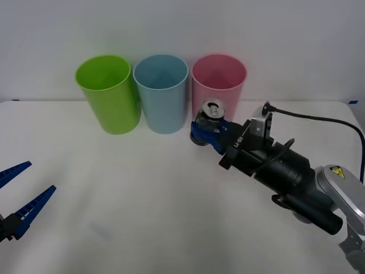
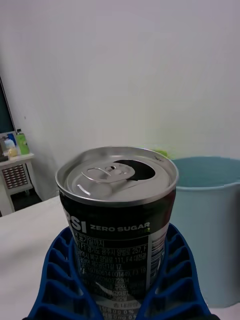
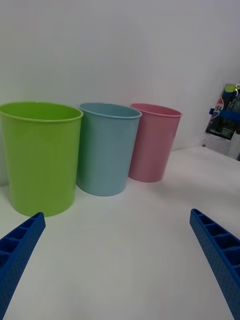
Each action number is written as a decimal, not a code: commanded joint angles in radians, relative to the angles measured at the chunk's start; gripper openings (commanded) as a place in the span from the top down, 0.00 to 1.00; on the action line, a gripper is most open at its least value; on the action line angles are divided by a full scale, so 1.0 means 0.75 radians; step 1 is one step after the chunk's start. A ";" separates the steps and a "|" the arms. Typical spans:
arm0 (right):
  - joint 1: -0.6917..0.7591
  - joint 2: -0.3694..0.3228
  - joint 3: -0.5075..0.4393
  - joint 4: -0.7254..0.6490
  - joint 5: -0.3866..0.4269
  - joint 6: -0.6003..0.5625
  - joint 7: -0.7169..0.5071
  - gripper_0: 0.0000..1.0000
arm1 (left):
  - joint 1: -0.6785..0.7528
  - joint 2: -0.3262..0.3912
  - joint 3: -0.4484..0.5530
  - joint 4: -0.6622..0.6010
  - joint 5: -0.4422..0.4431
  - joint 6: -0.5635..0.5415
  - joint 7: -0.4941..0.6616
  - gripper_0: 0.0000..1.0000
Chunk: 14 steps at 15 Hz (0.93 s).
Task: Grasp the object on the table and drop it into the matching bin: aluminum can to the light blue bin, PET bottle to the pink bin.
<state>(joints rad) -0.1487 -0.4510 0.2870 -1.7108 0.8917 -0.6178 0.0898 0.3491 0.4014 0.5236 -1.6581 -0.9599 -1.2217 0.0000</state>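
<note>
Front view: the right gripper (image 1: 206,132) was clamped around the aluminum can (image 1: 211,111), holding it upright in front of the pink bin (image 1: 219,80), at about the height of that bin's rim. The light blue bin (image 1: 161,94) stood just left of the pink one, with a lime green cup (image 1: 108,94) beside it, all three in a row at the far side of the table (image 1: 142,194). The left gripper (image 1: 23,197) sat raised near the table's left edge, its blue fingers spread apart and holding nothing.

Right wrist view: the can (image 2: 117,215) stood between the ribbed blue fingers (image 2: 62,280), which pressed its dark label on both sides; its pull-tab top was opened. The light blue bin (image 2: 212,225) rose close behind it.

Left wrist view: the green cup (image 3: 40,155), light blue bin (image 3: 107,147) and pink bin (image 3: 152,142) stood in a row, with the left fingers (image 3: 217,255) wide apart.
</note>
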 commanded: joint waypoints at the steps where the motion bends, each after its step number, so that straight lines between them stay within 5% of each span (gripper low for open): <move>1: -0.057 0.000 -0.021 -0.020 0.004 0.022 -0.101 1.00 | 0.000 0.000 0.000 0.000 0.000 0.000 0.000 0.00; 8: -0.248 0.057 -0.025 0.019 0.173 0.229 -0.341 1.00 | 0.000 0.000 0.000 0.000 0.000 0.000 0.000 0.00; 14: -0.589 0.241 -0.041 0.424 0.259 0.296 -0.337 1.00 | 0.000 0.000 0.000 0.000 0.000 0.000 0.000 0.00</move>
<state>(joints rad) -0.5582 -0.2909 0.2619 -1.4344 1.0747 -0.4000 -0.1650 0.3491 0.4014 0.5236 -1.6581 -0.9599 -1.2217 0.0000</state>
